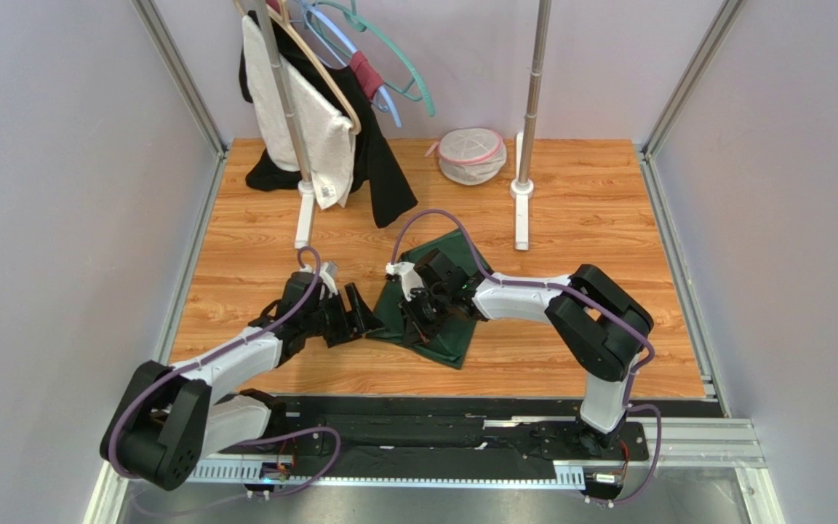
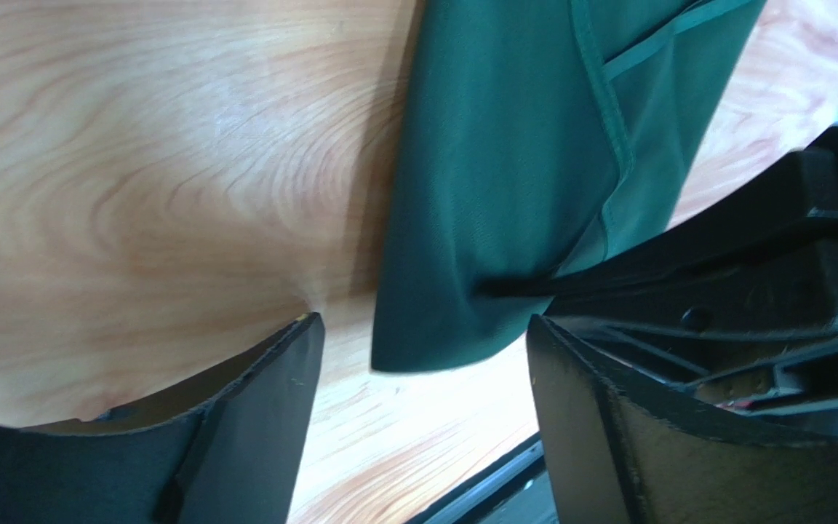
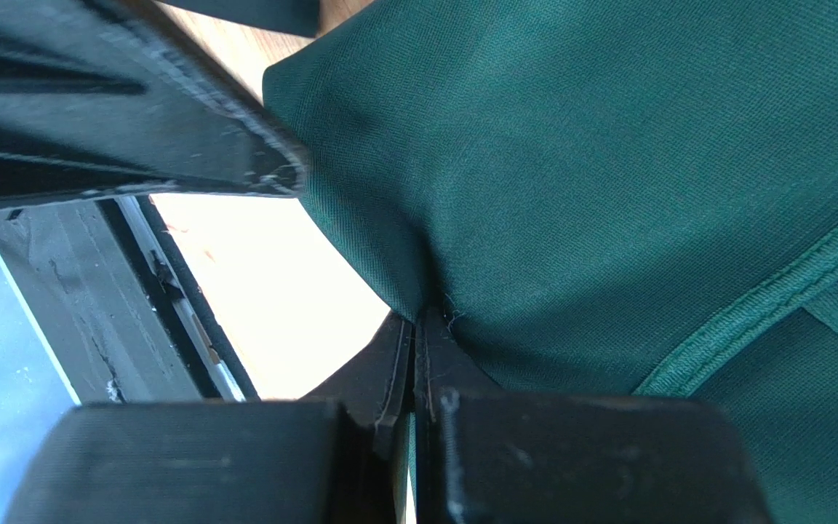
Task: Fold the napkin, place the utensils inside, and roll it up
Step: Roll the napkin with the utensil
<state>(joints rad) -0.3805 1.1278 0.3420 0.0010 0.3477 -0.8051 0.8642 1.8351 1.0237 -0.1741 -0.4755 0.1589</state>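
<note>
A dark green napkin lies folded on the wooden table, just in front of the arms. My right gripper is shut on a pinched fold of the napkin, with its jaws pressed together on the cloth. My left gripper stands open at the napkin's left corner. Its jaws are wide apart, with only the corner tip and bare wood between them. The right gripper's black body shows close by in the left wrist view. The utensils are out of view.
A clothes rack with hangers and hanging garments stands at the back left. Its second pole rises at the back centre, with a white mesh pouch beside it. A black rail runs along the table's near edge.
</note>
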